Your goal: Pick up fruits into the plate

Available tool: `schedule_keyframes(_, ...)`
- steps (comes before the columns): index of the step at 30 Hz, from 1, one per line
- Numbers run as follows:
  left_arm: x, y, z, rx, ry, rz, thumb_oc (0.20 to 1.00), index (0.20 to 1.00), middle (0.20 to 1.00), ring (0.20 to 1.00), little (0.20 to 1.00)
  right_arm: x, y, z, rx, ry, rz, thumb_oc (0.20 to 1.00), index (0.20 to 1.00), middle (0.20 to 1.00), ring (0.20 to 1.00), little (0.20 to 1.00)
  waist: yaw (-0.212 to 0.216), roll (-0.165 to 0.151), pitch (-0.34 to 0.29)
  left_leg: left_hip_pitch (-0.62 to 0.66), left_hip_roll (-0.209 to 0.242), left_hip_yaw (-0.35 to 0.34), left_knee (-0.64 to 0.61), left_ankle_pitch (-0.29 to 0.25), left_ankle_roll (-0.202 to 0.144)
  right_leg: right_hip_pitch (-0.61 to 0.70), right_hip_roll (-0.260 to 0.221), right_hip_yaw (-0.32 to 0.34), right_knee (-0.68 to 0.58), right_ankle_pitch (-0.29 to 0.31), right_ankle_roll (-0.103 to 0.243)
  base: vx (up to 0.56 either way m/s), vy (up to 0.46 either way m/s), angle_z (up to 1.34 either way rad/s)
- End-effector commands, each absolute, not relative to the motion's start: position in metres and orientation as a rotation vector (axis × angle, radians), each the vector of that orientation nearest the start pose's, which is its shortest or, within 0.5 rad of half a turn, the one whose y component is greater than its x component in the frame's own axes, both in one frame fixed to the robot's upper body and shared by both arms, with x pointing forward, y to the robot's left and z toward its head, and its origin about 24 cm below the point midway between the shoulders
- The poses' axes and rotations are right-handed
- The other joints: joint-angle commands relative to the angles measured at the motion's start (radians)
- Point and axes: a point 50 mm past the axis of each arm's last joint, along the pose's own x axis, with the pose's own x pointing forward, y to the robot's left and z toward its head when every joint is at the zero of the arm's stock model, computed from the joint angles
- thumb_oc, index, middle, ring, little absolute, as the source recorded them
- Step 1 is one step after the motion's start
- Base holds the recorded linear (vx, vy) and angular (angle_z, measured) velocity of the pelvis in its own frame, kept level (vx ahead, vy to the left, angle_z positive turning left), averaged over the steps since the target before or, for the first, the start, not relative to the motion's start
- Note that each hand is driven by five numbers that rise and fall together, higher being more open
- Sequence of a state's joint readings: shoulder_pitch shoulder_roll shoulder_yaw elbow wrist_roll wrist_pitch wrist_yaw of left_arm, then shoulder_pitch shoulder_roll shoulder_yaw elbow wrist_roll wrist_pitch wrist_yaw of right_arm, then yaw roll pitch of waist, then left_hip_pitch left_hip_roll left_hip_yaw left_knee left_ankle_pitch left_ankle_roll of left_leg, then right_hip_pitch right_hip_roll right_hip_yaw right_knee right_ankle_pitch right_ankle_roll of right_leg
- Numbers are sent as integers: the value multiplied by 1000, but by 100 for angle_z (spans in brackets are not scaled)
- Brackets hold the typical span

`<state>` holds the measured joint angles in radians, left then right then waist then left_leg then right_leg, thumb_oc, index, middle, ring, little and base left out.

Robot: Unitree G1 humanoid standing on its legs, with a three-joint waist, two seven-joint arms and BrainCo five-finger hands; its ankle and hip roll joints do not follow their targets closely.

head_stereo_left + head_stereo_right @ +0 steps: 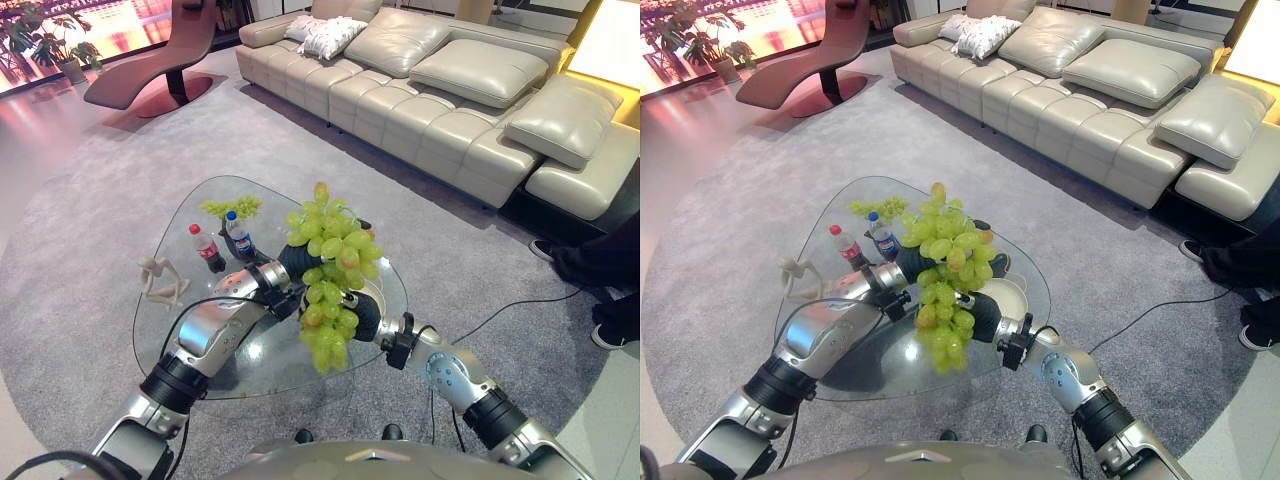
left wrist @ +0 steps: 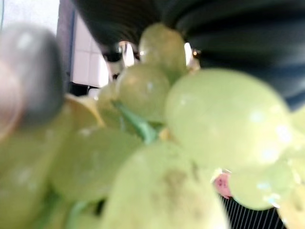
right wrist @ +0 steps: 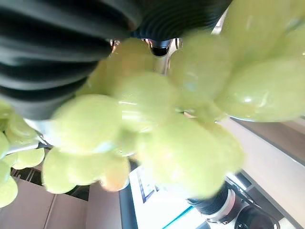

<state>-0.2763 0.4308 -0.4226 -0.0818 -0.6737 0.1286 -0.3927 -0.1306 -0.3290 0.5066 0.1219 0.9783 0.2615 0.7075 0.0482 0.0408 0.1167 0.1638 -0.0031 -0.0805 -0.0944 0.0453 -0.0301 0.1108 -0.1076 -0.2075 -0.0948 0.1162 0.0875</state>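
A big bunch of green grapes (image 1: 328,270) hangs in the air above the glass table (image 1: 175,225), between my two hands. My left hand (image 1: 293,262) is against the bunch from the left; in its wrist view a dark-tipped finger (image 2: 29,71) curls on the grapes (image 2: 190,124). My right hand (image 1: 366,316) reaches in from the right at the lower part of the bunch, its fingers partly hidden by the grapes (image 3: 157,124). A pale plate (image 1: 1018,292) shows partly behind the bunch on the table. A second, small bunch of grapes (image 1: 232,207) lies at the table's far side.
Two small bottles (image 1: 208,248) (image 1: 238,233) and a white figurine (image 1: 160,280) stand on the table's left part. A beige sofa (image 1: 450,90) runs along the back, a lounge chair (image 1: 160,60) is far left. A person's shoes (image 1: 545,250) are at the right.
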Motion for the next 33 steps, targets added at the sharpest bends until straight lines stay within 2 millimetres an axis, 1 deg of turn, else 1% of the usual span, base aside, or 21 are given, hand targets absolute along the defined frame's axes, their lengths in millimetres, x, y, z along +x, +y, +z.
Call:
schedule_keyframes(1, 285, 77, 136, -176, -196, -942, 200, 200, 200, 200, 200, 229, -39, 54, 742, 210, 1297, 200, 200, 200, 200, 200, 2, -21, 10, 45, -32, 80, 9, -111, 5, 104, 9, 3, 11, -135, 12, 0, 0, 0)
schedule_keyframes(14, 285, 78, 136, -187, -189, -923, 200, 200, 200, 200, 200, 229, -39, 52, 741, 215, 1289, 200, 200, 200, 200, 200, 2, -21, 13, 44, -30, 84, 7, -107, 3, 104, 8, 0, 11, -134, 13, 0, 0, 0)
schedule_keyframes(15, 286, 79, 134, -191, -182, -920, 420, 420, 420, 420, 420, 229, -40, 51, 742, 215, 1287, 200, 200, 200, 200, 200, 3, -20, 13, 44, -29, 84, 7, -108, 2, 104, 8, -1, 11, -135, 13, 0, 0, 0)
schedule_keyframes(16, 286, 79, 133, -192, -174, -918, 1000, 1000, 1000, 1000, 1000, 229, -40, 52, 744, 215, 1286, 200, 200, 200, 200, 200, 2, -20, 13, 43, -29, 85, 7, -107, 2, 104, 8, -1, 11, -135, 13, 0, 0, 0)
schedule_keyframes(19, 286, 79, 132, -196, -165, -915, 1000, 1000, 1000, 1000, 1000, 230, -41, 52, 745, 215, 1284, 200, 200, 200, 200, 200, 2, -20, 13, 43, -29, 85, 7, -107, 2, 103, 8, 0, 11, -134, 13, 0, 0, 0)
schedule_keyframes(25, 287, 84, 124, -210, -128, -896, 1000, 1000, 1000, 1000, 1000, 231, -44, 50, 744, 213, 1268, 200, 200, 200, 200, 200, 2, -17, 14, 44, -29, 85, 7, -107, 1, 105, 8, -1, 10, -135, 13, 0, 0, 0)
schedule_keyframes(33, 283, 108, 109, -233, -85, -819, 1000, 1000, 1000, 1000, 1000, 231, -63, 44, 755, 191, 1187, 200, 200, 200, 200, 200, 9, -13, 15, 43, -26, 86, 7, -106, 0, 105, 6, -11, 10, -135, 14, 0, 0, 0)
